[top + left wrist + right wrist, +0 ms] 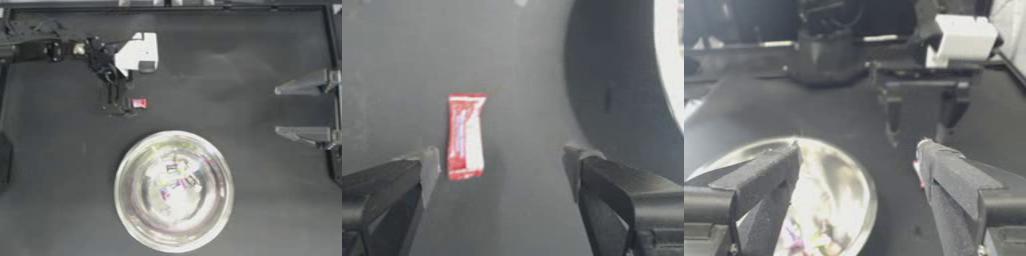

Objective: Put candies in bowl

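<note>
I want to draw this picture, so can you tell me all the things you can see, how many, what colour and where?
Bowl: one, shiny silver, on the table's near middle.
Candies in the bowl: several small wrapped ones, purple and pale; exact count unclear.
Red candy: one, red and white, flat on the table beyond the bowl.
Table: one, dark.
Left tool: one, dark, open, around the red candy.
Right tool: one, grey, open, parked at the right edge.

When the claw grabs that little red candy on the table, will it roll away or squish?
Probably no rolling: the red candy lies flat in its wrapper between the left gripper's open jaws. It looks light and thin, so it might slide or crinkle.
</note>
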{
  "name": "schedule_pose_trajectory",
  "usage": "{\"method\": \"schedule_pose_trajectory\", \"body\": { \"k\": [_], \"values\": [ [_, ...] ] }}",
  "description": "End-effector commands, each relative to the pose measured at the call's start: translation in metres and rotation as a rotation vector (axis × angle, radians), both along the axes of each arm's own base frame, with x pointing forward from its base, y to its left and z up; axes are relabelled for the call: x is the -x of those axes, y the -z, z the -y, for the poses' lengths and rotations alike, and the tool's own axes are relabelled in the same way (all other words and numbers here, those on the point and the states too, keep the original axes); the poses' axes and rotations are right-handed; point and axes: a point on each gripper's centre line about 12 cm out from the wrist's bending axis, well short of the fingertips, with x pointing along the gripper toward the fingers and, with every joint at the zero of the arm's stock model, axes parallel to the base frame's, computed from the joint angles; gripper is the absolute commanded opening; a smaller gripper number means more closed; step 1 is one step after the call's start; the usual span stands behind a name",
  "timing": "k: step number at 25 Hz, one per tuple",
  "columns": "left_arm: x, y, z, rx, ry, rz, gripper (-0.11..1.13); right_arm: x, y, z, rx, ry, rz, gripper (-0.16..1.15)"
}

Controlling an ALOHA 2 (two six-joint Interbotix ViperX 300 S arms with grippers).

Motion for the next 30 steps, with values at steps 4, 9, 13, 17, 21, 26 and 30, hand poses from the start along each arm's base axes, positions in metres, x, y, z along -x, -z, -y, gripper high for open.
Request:
{"method": "schedule_pose_trajectory", "body": {
  "k": [4,9,13,17,21,26,30],
  "values": [
    [-0.010,0.001,-0.006,-0.045,0.037,0.021,1.02,-0.001,-0.005,0.001,-0.003,0.007,0.016,0.98],
    [-0.013,0.013,-0.010,-0.063,0.040,0.004,1.02,-0.001,-0.005,0.001,-0.005,0.008,0.021,0.98],
    [-0.013,0.024,-0.011,-0.061,0.043,-0.025,1.02,-0.001,-0.006,0.001,-0.004,0.009,0.028,0.98],
    [-0.013,0.030,-0.013,-0.062,0.046,-0.042,1.02,0.000,-0.008,0.001,-0.008,0.010,0.035,0.98],
    [-0.014,0.034,-0.013,-0.060,0.050,-0.052,1.02,0.000,-0.007,0.001,-0.008,0.010,0.034,0.98],
    [-0.014,0.038,-0.012,-0.058,0.058,-0.069,1.02,0.000,-0.008,0.001,-0.008,0.010,0.035,0.98],
    [-0.012,0.041,-0.010,-0.043,0.065,-0.092,0.93,0.000,-0.007,0.001,-0.008,0.010,0.034,0.98]
  ]
}}
